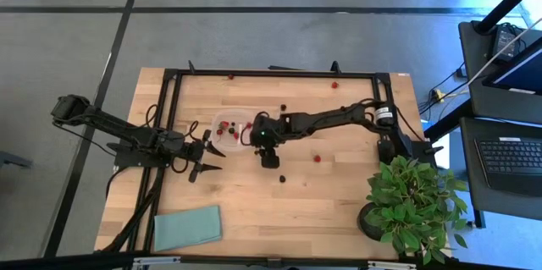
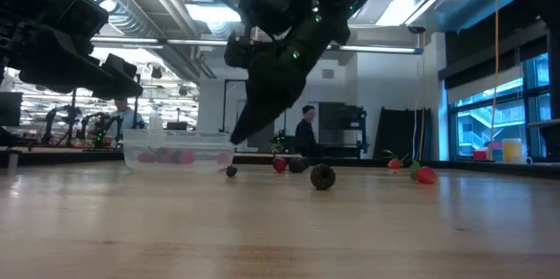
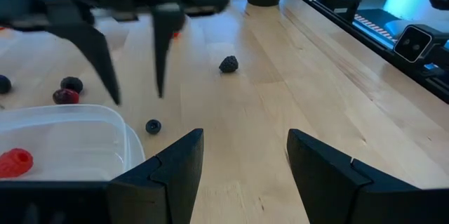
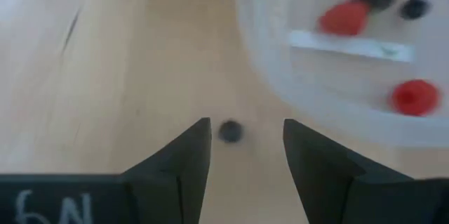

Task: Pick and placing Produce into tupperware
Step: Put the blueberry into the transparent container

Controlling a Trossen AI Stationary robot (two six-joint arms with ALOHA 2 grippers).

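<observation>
Fingers apart, the right claw (image 4: 240, 155) is straddling a small dark berry (image 4: 229, 131) beside the tupperware (image 4: 330, 76), readying a grasp.

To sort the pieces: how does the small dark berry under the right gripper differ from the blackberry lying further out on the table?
The dark berry is smaller, round and smooth; the blackberry is bigger and bumpy. The berry lies just outside the tupperware, between the open fingers of the right gripper; the blackberry lies apart. Both are dark and rest on the table.
</observation>
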